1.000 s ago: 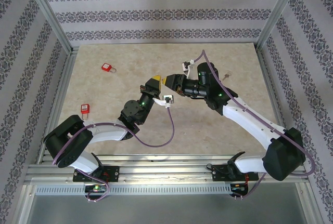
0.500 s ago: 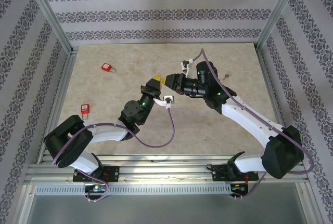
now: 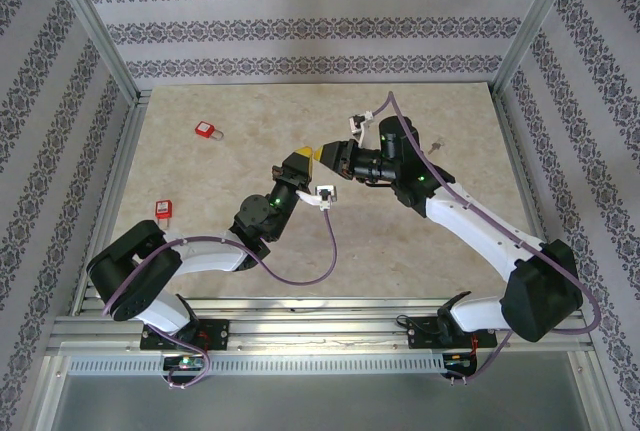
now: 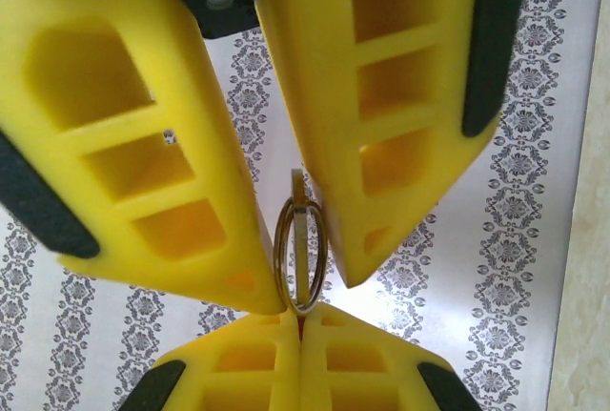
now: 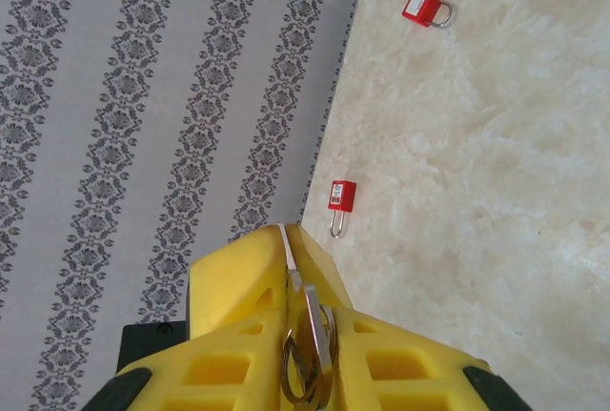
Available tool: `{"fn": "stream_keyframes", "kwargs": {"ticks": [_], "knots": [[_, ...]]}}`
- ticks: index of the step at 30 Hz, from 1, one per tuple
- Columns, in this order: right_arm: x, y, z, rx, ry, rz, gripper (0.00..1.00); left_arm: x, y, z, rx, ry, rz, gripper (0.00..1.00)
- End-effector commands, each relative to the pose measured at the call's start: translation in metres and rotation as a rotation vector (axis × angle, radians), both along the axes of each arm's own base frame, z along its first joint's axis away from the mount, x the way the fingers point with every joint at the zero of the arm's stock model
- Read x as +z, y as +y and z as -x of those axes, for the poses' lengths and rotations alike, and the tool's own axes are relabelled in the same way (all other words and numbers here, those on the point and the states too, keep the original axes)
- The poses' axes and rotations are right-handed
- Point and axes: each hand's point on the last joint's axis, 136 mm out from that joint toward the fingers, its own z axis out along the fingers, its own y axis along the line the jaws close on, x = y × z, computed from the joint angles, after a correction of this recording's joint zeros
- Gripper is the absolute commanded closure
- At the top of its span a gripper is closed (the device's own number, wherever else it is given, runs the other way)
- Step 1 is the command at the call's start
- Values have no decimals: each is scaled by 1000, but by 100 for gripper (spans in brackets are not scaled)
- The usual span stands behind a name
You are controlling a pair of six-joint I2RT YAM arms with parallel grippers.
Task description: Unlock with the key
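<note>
Marbled tabletop (image 3: 200, 181), centre frame: the left gripper pinches the key (image 5: 289, 251) and key ring (image 4: 277, 256), jaws pressed together. Right gripper jaws stand spread around that ring.

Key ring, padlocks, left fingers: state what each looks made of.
Key ring: metal, going by its thin wire loop and brassy glint. Padlocks: red bodies, likely plastic or painted, with shiny metal shackles. Left fingers: matte yellow plastic, probably moulded or printed, judging by the hollow ribbed pockets.
</note>
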Motion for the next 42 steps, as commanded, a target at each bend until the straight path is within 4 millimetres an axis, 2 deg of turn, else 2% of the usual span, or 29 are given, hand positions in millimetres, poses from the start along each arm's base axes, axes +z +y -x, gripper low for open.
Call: {"fn": "stream_keyframes", "kwargs": {"ticks": [1,7,10,14,16,18,20,22,25,27,30,32,36,39,42], "knots": [[14,-6,3,0,-45,-23,87,9,-1,6,-12,-28,45,100],[13,-8,4,0,-36,-29,100,7,-2,4,-9,-26,46,100],[15,-8,4,-1,-38,-35,100,8,-1,5,-13,-25,62,100],[20,-11,5,-3,-55,-34,100,20,5,4,-4,-42,157,99],[20,-14,5,-8,-61,-28,100,21,7,6,-18,-28,195,85],[18,-17,5,-9,-68,-18,100,28,14,6,-11,-14,280,59],[13,-21,5,-19,-74,3,100,34,24,8,-6,20,389,40],[8,-28,2,-32,-74,14,100,37,34,12,-18,79,486,30],[4,-36,-1,-51,-80,19,100,30,40,21,-71,273,616,22],[1,-40,-2,-55,-86,38,100,31,46,27,-87,428,738,2],[-2,-47,-2,-75,-101,58,100,36,69,32,-52,561,941,0],[-6,-49,-2,-79,-100,63,100,32,77,41,-34,697,1058,0],[-13,-44,6,-72,-117,95,100,27,101,59,76,922,1298,0],[-18,-38,13,-60,-132,140,100,14,124,74,224,1109,1476,1],[-22,-31,19,-52,-146,160,100,-6,152,86,417,1210,1597,0]]}}
